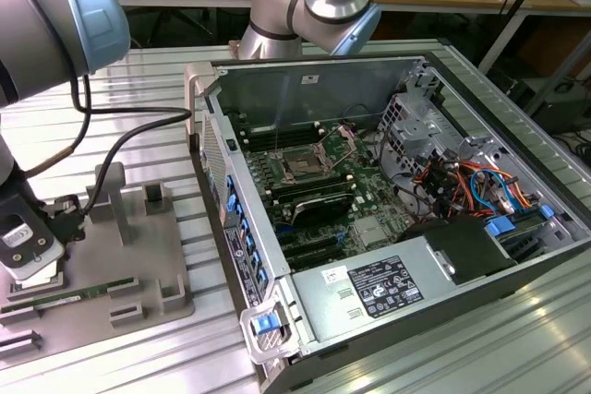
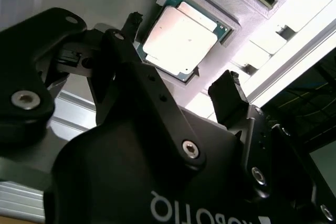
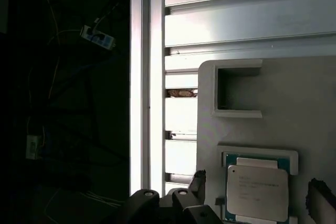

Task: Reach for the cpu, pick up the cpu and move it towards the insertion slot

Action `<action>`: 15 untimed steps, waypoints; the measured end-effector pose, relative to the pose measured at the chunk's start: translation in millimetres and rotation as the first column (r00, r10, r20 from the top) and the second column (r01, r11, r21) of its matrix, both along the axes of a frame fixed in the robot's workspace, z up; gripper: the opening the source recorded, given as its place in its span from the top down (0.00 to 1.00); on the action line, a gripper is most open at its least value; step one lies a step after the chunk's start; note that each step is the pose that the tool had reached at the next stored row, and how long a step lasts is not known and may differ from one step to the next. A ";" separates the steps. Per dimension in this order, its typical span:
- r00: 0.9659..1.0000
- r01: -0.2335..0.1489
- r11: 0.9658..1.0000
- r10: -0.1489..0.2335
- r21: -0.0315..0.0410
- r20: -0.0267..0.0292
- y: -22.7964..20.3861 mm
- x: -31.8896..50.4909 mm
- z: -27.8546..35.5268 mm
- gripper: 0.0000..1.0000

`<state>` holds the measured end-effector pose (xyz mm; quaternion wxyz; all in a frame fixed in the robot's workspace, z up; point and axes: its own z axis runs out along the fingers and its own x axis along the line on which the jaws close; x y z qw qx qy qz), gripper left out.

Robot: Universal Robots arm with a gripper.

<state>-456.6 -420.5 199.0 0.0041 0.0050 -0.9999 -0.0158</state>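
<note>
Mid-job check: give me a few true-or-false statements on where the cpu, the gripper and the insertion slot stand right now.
1. The cpu lies flat in a recess of the grey tray. True.
2. The gripper has lifted the cpu clear of the tray. False: its fingers stand apart on either side of the cpu, which lies in the recess.
3. The insertion slot sits inside the open computer case. True.
4. The gripper hangs over the computer case. False: it is over the grey tray, at the exterior view's left, outside the case.
5. A cpu already fills the insertion slot. False: the slot looks dark and bare.
</note>
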 end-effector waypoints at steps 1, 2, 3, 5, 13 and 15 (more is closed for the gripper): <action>1.000 0.000 1.000 0.000 0.000 0.000 -0.1 0.0 -2.3 0.20; 1.000 0.000 1.000 0.000 0.000 0.000 0.0 0.0 -4.9 0.20; 1.000 0.000 1.000 0.000 0.000 0.000 0.0 0.0 -6.5 0.20; 1.000 0.000 1.000 0.000 0.000 0.000 0.0 0.0 -8.9 0.20; 1.000 0.001 1.000 -0.001 -0.001 -0.003 0.7 -0.1 -13.7 0.20; 1.000 0.001 1.000 -0.001 -0.001 -0.003 0.6 0.0 -13.9 0.20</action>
